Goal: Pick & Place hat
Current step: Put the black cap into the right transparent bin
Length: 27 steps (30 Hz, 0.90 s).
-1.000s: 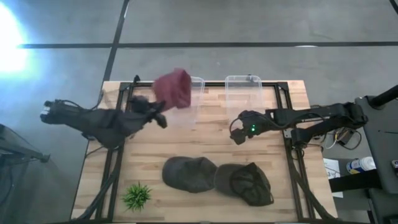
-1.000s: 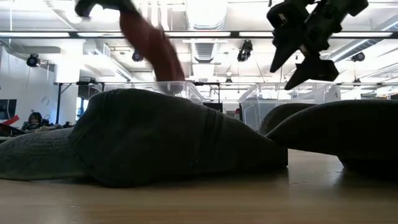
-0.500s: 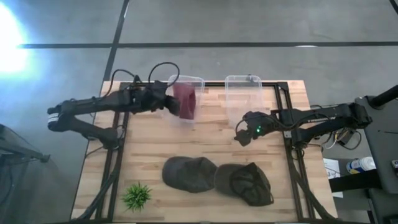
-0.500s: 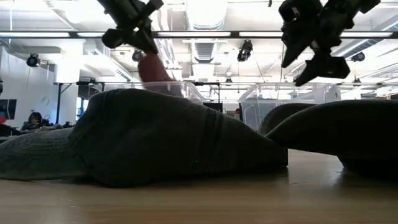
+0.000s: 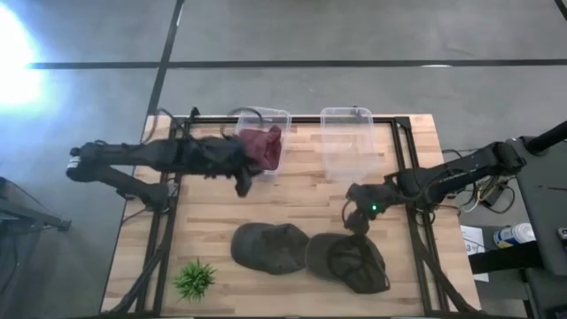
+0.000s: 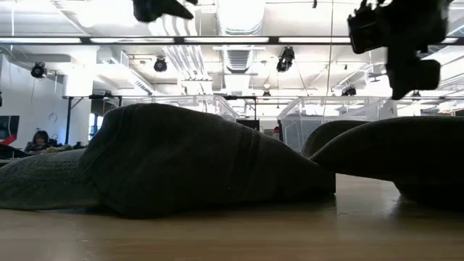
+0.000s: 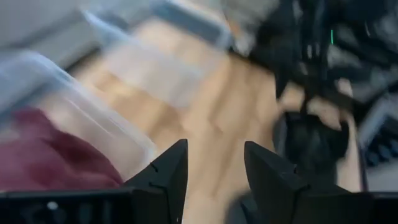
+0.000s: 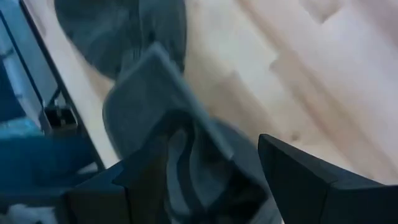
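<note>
— Three hats in sight; where is the maroon hat point(image 5: 263, 147)?
— Inside the left clear bin point(image 5: 270, 118), at the far side of the bench point(image 5: 292, 199); the second clear bin point(image 5: 346, 137) stands just beside it.
— And the left gripper point(image 5: 242, 180)?
— Just beside that left bin, on its near side; its jaws are spread, holding nothing; the wrist view shows the maroon cloth behind the bin wall.
— The right gripper point(image 5: 358, 221)?
— Well away from the bin, over the dark green hat point(image 5: 350, 260), its jaws spread above the cloth; the grey-green hat point(image 5: 269, 247) lies touching that one; a small green plant point(image 5: 194, 279) sits near the bench's front left corner.
</note>
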### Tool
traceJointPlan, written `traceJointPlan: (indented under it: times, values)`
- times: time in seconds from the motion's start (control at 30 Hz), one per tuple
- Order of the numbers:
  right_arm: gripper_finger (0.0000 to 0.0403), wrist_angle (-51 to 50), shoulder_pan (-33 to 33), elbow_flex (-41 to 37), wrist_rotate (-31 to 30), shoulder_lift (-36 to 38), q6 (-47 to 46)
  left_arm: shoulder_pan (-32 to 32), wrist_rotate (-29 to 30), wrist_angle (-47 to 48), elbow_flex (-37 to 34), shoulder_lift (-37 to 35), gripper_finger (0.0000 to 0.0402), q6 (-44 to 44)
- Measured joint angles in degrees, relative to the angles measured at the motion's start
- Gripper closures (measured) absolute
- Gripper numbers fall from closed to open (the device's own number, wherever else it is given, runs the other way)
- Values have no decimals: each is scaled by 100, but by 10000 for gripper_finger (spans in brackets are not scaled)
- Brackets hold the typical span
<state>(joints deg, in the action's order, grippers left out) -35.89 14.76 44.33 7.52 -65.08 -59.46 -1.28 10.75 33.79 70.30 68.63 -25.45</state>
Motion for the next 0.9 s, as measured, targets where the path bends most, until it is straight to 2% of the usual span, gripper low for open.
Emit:
traceJointPlan:
  times: [0.1, 0.37, 0.7, 0.9]
  values:
    - [156, -37, 405, -23, 14, -117, -311, -16, -475, -366, -222, 479, 250, 334]
    - [156, 530, 1301, -32, 46, -872, -1373, 11, -1740, -2494, -336, 2053, 250, 604]
    - [156, 1559, 1513, -32, -279, -2397, -2427, -96, -3078, -2666, 322, 3710, 250, 479]
    - [156, 1967, 1509, 7, -774, -2887, -2877, -291, -3444, -2713, 558, 4187, 250, 429]
